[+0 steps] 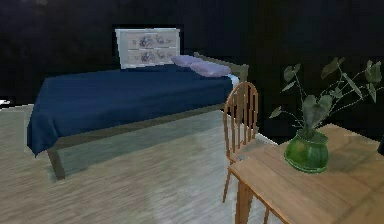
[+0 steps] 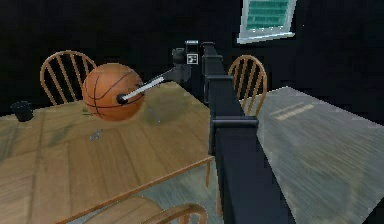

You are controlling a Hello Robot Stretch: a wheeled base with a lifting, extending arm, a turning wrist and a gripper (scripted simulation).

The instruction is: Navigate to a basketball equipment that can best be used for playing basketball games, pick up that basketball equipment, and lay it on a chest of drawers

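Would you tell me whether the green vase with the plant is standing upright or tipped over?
Upright: the green vase stands on its base on the wooden table, its opening facing up.

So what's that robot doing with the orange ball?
The robot's arm reaches out over a wooden table, and its tool is right at the orange basketball. I can't tell whether the tool holds the ball or the ball rests on the table. Wooden chairs stand at the table's far side. Ahead of the robot are a bed with a dark blue cover and a leafy plant in a green pot.
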